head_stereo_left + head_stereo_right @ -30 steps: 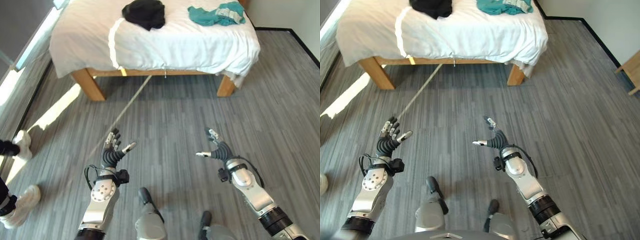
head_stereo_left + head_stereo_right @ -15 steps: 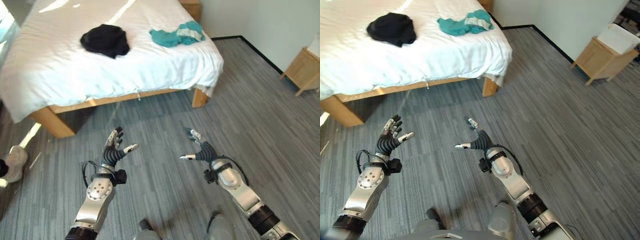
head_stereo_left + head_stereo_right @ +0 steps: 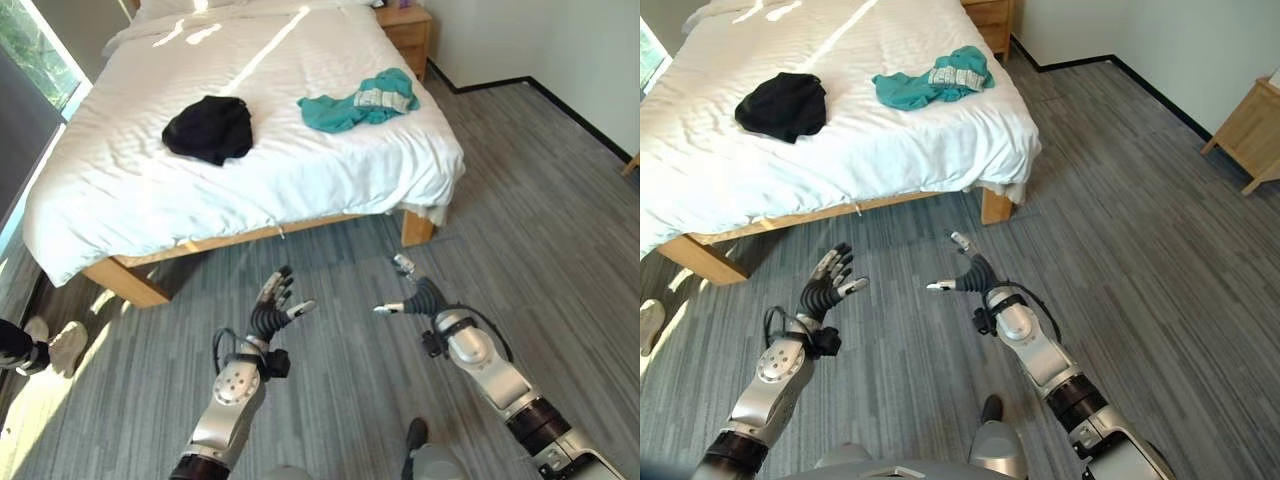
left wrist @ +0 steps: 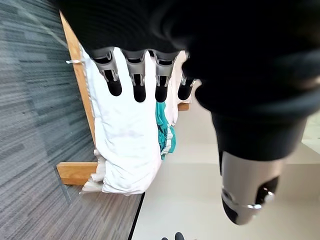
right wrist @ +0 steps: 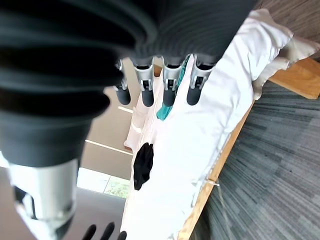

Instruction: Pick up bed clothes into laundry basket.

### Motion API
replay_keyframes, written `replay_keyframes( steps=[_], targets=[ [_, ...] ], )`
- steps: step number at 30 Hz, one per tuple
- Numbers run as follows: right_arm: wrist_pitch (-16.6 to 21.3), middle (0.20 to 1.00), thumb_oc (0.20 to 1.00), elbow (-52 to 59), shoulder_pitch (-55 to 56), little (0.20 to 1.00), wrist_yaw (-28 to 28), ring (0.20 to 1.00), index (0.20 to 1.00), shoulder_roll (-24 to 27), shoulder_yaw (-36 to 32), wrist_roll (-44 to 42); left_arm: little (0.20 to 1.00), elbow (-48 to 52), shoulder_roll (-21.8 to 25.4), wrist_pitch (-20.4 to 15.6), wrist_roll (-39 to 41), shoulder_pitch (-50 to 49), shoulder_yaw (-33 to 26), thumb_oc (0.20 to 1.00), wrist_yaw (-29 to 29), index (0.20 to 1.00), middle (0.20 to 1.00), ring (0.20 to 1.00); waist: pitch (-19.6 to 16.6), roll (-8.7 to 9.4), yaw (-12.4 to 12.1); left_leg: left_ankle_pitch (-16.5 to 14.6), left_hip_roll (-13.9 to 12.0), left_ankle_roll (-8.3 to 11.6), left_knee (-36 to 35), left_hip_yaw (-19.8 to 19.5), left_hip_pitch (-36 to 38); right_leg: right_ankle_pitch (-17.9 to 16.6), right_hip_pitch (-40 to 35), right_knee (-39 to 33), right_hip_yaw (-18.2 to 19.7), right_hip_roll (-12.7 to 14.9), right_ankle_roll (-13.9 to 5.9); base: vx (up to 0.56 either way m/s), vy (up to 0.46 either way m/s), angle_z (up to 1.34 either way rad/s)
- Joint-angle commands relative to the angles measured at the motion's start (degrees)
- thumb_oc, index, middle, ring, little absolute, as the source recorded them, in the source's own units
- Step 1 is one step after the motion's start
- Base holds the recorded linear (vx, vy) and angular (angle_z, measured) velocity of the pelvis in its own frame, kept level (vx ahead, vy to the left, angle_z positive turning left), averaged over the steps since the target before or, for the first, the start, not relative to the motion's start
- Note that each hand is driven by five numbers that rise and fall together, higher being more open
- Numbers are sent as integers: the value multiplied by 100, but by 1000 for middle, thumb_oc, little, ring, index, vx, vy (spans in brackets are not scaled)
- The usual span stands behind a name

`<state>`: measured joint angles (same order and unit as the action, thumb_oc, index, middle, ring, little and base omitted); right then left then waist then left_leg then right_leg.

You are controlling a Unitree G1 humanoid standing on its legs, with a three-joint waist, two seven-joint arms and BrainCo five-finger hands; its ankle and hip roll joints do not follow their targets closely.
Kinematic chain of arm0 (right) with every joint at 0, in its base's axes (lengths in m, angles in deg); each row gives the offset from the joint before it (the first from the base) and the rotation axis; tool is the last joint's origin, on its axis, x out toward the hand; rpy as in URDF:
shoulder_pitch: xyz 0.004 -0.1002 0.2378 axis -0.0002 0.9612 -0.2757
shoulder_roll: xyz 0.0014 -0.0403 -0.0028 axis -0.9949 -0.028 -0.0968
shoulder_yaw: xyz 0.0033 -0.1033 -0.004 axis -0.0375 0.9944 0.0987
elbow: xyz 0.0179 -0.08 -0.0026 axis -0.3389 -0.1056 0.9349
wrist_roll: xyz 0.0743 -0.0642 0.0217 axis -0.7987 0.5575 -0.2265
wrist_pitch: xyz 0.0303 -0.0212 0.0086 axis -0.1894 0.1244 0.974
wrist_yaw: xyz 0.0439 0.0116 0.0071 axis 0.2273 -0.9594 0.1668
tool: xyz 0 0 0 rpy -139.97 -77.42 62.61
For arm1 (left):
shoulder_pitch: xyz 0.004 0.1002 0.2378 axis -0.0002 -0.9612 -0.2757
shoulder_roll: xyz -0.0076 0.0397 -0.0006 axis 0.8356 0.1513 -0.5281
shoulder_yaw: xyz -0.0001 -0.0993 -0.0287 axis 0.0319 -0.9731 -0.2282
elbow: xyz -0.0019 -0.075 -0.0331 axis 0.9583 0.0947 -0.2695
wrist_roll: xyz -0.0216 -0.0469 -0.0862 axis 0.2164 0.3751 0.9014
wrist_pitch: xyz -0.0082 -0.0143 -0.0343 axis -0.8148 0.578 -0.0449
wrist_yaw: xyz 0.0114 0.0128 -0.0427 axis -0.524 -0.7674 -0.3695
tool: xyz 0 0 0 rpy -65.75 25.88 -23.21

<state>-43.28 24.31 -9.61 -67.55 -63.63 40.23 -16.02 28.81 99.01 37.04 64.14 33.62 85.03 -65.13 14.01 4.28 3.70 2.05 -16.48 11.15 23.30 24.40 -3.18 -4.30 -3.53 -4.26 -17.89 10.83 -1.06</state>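
A black garment (image 3: 209,128) lies bunched on the white bed (image 3: 120,190), left of the middle. A teal garment (image 3: 362,100) with a pale patterned patch is spread near the bed's right edge; it also peeks past the fingers as the teal garment (image 4: 165,134). Both hands hover above the floor in front of the bed, well short of the clothes. My left hand (image 3: 268,316) is open with fingers spread upward. My right hand (image 3: 417,296) is open too, thumb stretched sideways. Neither holds anything.
The bed stands on wooden legs (image 3: 417,224) over grey plank flooring (image 3: 560,200). A wooden nightstand (image 3: 408,24) sits at the bed's far right corner, another wooden piece (image 3: 1252,140) by the right wall. A person's shoes (image 3: 52,344) are at the left edge.
The camera has swung and come nearer, so the whole bed top now shows. Both hands stay open and raised, carried closer to the bed's foot.
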Motion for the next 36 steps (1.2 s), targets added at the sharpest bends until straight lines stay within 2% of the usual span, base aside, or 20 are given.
replay_keyframes(
  steps=[1, 2, 3, 4, 7, 9, 12, 13, 14, 15, 16, 17, 20, 21, 24, 25, 26, 27, 28, 36],
  targets=[
    [298, 1000, 1000, 298, 4, 1000, -103, 1000, 1000, -192, 172, 24, 1000, 466, 462, -254, -207, -46, -266, 1000, -43, 1000, 1000, 1000, 180, -118, -212, -309, 50, -422, -1005, 400, -280, 562, -331, -74, -168, -133, -556, 292, 194, -63],
    [302, 1000, 1000, 293, 11, 1000, -105, 1000, 1000, -186, 181, 27, 1000, 465, 450, -255, -209, -57, -267, 1000, -43, 1000, 1000, 1000, 167, -116, -226, -215, 98, -405, -1207, 446, -175, 564, -334, -74, -148, -128, -555, 449, 316, -50],
    [310, 1000, 1000, 259, 59, 1000, -138, 1000, 1000, -218, 218, 15, 1000, 445, 453, -254, -196, -137, -369, 1000, -91, 1000, 1000, 1000, 152, -245, -333, 215, -66, -349, -2099, 528, -189, 705, -539, -74, -104, -152, -614, 438, 243, -48],
    [305, 1000, 1000, 253, 65, 1000, -135, 1000, 1000, -207, 233, 15, 1000, 479, 461, -268, -188, -154, -386, 1000, -109, 1000, 1000, 1000, 148, -267, -361, 362, -168, -302, -2428, 608, -159, 783, -639, -74, -144, -100, -618, 425, 252, -43],
    [306, 1000, 1000, 317, 143, 1000, -162, 1000, 1000, -194, 243, -53, 1000, 552, 494, -261, -149, -212, -418, 1000, -116, 1000, 1000, 1000, 176, -284, -482, 499, -242, -290, -2462, 436, -401, 939, -941, -74, -49, -185, -599, 345, 112, -36],
    [290, 1000, 1000, 272, 133, 1000, -266, 1000, 1000, -257, 390, 59, 1000, 607, 565, -208, -178, -370, -418, 1000, -56, 1000, 1000, 1000, 17, -451, -475, 595, -132, -326, -2830, 389, -59, 1028, -1099, -74, 18, -297, -646, 444, 220, -45],
    [314, 1000, 1000, 213, 109, 1000, -246, 1000, 1000, -351, 429, 86, 1000, 590, 585, -166, -261, -327, -367, 1000, -92, 1000, 1000, 1000, -44, -369, -458, 613, 10, -396, -2830, 493, 118, 925, -1353, -27, 11, -278, -621, 305, 159, -17],
    [330, 1000, 1000, 214, 56, 1000, -245, 1000, 1000, -398, 468, 108, 1000, 573, 631, -150, -301, -278, -361, 1000, -123, 1000, 1000, 1000, -16, -337, -462, 514, 65, -498, -2830, 622, 260, 935, -1230, 585, -10, -189, -659, 204, 161, 8],
    [323, 1000, 1000, 256, -62, 1000, -268, 1000, 1000, -503, 516, 108, 1000, 574, 722, -171, -255, -198, -354, 1000, -207, 1000, 1000, 1000, 112, -297, -358, 278, 171, -647, -2830, 706, 591, 575, -638, 1872, -3, 220, -868, 245, 232, 3],
    [332, 1000, 1000, 258, -131, 1000, -245, 1000, 1000, -541, 513, 88, 1000, 573, 759, -223, -183, -133, -366, 1000, -255, 1000, 1000, 1000, 194, -314, -316, 206, 175, -710, -2830, 766, 687, 280, -254, 2553, 85, 407, -965, 242, 231, -15],
    [333, 1000, 1000, 295, -127, 1000, -186, 1000, 1000, -595, 493, 67, 1000, 569, 743, -269, -123, -94, -367, 1000, -346, 1000, 1000, 1000, 264, -340, -233, 122, 162, -749, -2830, 798, 751, 55, 132, 3028, 197, 497, -1002, 154, 182, -9],
    [343, 1000, 1000, 303, -107, 1000, -155, 1000, 1000, -623, 466, 59, 1000, 562, 725, -276, -104, -80, -361, 1000, -359, 1000, 1000, 1000, 291, -372, -159, 41, 165, -761, -2830, 804, 820, 12, 310, 3140, 227, 530, -984, 212, 136, -1],
    [354, 1000, 1000, 370, -29, 1000, -126, 1000, 1000, -614, 399, 8, 1000, 530, 676, -284, -35, -86, -389, 1000, -333, 1000, 1000, 1000, 243, -358, -33, -180, 325, -751, -2830, 811, 964, 149, 535, 2796, 139, 681, -882, 270, 39, 5],
    [363, 1000, 1000, 435, 13, 1000, -117, 1000, 1000, -581, 353, -23, 1000, 591, 653, -305, 25, -141, -398, 1000, -285, 1000, 1000, 1000, 213, -329, 63, -357, 470, -713, -2830, 704, 1110, 317, 654, 2198, 127, 715, -824, 332, -28, 19],
    [396, 1000, 1000, 484, 89, 1000, -89, 1000, 1000, -570, 353, -96, 1000, 622, 520, -318, 111, -180, -341, 1000, -285, 1000, 1000, 1000, 137, -247, 246, -649, 698, -657, -2830, 260, 1275, 284, 800, 851, 649, 342, -778, 375, -27, 26],
    [392, 1000, 1000, 482, 106, 1000, -101, 1000, 1000, -584, 364, -125, 1000, 607, 482, -319, 118, -176, -329, 1000, -275, 1000, 1000, 1000, 116, -219, 278, -688, 768, -653, -2830, 135, 1295, 171, 920, 634, 851, 238, -796, 243, 1, 98],
    [394, 1000, 1000, 478, 110, 1000, -102, 1000, 1000, -582, 366, -127, 1000, 607, 478, -319, 117, -181, -327, 1000, -274, 1000, 1000, 1000, 108, -231, 286, -712, 766, -657, -2830, 127, 1300, 163, 892, 597, 839, 235, -810, 289, 1, 134],
    [379, 1000, 1000, 492, 182, 1000, -90, 1000, 1000, -600, 377, -175, 1000, 600, 452, -345, 105, -241, -303, 1000, -217, 1000, 1000, 1000, 86, -225, 341, -846, 885, -706, -2830, -85, 1403, 76, 1001, 531, 1154, 84, -867, 275, 5, 115],
    [381, 1000, 1000, 484, 204, 1000, -44, 1000, 1000, -564, 364, -83, 1000, 610, 435, -382, 18, -245, -260, 1000, -155, 1000, 1000, 1000, 27, -205, 331, -901, 995, -756, -2830, -168, 1421, 15, 812, 356, 1184, 100, -861, 265, 0, 62],
    [266, 1000, 1000, 243, 118, 1000, 248, 1000, 1000, -459, 203, 566, 1000, 698, 388, -445, -218, -208, -394, 1000, -409, 1000, 1000, 1000, -206, -260, 227, -939, 1026, -746, -2830, -313, 1556, 20, 233, 97, 618, 61, -809, 151, -19, 28]
  ],
)
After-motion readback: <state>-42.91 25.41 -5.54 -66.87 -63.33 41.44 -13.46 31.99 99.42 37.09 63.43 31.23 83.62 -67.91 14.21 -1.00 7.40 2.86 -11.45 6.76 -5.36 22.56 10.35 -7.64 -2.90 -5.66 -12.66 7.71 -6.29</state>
